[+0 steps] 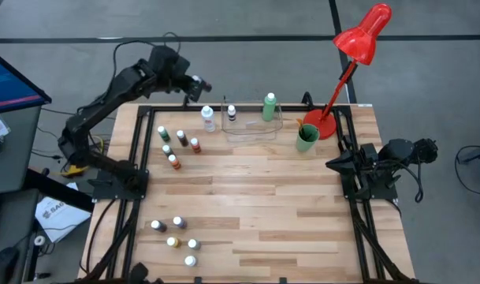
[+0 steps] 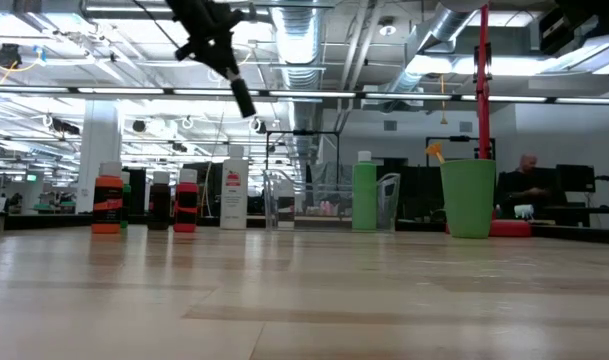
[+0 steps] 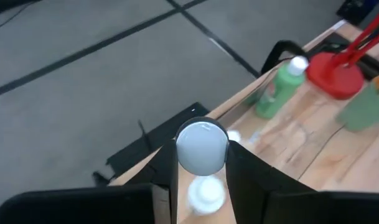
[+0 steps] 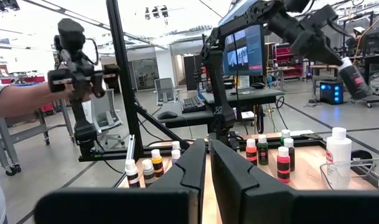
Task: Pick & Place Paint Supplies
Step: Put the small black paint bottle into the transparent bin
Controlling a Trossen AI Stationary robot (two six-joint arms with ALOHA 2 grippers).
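Note:
My left gripper hangs high over the table's far left corner, shut on a small dark bottle with a white cap. Below it a taller white bottle stands on the table. A clear tray at the far edge holds a tiny bottle and a taller green bottle. Several tiny capped bottles stand left of the tray, and several more near the front left. My right gripper waits shut at the table's right edge, touching nothing. My left gripper pinches the small bottle between its two fingers at the upper end, beside the white cap. The fingers slant down toward the table's right side. The bottle is lifted clear and tilted, its dark body slanting down past the fingers.
A green cup and a red lamp's base stand right of the tray. Bare wood spans the table's middle and right. Beyond the table a person's arm holds a hand-held device.

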